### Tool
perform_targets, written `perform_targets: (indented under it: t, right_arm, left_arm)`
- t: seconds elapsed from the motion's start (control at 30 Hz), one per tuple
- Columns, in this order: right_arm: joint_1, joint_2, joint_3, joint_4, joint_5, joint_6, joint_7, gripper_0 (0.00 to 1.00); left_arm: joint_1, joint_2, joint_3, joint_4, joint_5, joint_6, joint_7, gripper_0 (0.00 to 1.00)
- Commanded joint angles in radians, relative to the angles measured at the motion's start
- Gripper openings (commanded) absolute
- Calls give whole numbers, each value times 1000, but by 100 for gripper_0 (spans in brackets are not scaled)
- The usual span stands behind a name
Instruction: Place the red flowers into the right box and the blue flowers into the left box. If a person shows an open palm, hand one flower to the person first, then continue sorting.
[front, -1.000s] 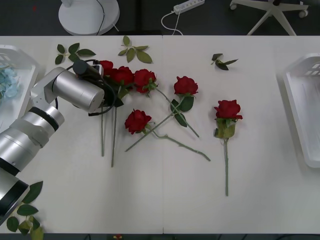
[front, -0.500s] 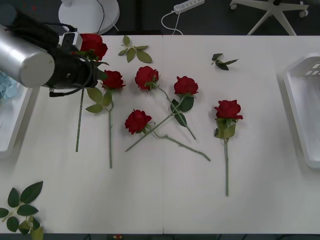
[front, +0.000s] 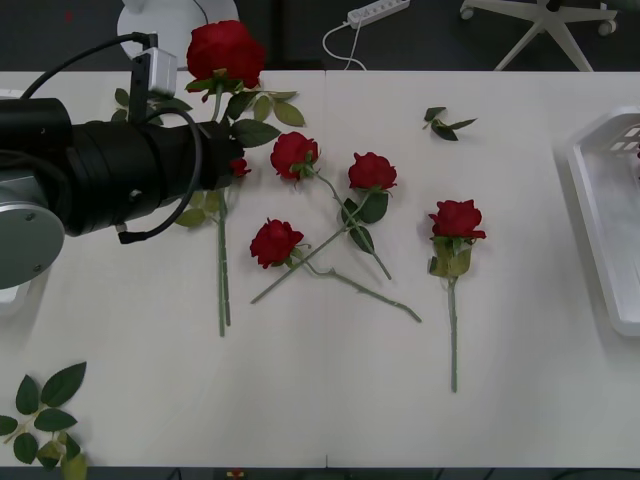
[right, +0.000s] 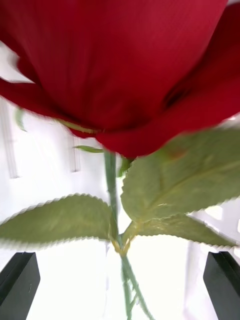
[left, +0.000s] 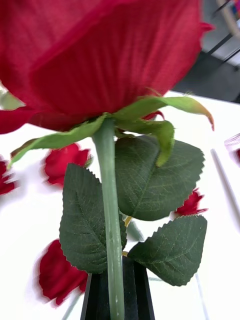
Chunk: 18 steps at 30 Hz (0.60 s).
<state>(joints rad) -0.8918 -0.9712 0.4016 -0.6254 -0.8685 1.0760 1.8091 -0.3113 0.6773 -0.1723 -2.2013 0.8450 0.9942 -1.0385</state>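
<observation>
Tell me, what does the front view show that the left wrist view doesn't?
The front view adds most of the right box. The left wrist view adds the left hand shut on the stem, seen close up. Both share the lifted rose and other red flowers lying on the table.

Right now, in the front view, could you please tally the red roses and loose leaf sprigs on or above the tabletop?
Red roses lying flat: 5
Held rose in the left gripper: 1
Loose leaf sprigs: 4
Total: 10
</observation>
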Motion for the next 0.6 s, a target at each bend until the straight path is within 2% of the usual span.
perform_targets:
  t: [0.03,0.2,0.27,0.47,0.6]
  right_arm:
    - [2,-106,-76,-160,-84,145,-5,99]
    - [8,-146,-86,-316,-208,295,12,100]
    - [30,-161,-84,-415,-271,355,24,100]
    - [128,-213,-86,-685,-446,401,50,100]
    - [172,-219,-95,-774,-573,418,70,100]
  left_arm:
    - [-89,-143,-61,-20,-67,-16,-66,0]
    - [-121,-252,-108,23,-130,-55,-54,0]
    - [-132,-308,-128,69,-139,-112,-48,0]
    - [-175,-413,-170,201,-159,-273,-37,0]
    - [-212,-458,-190,291,-173,-378,-37,0]
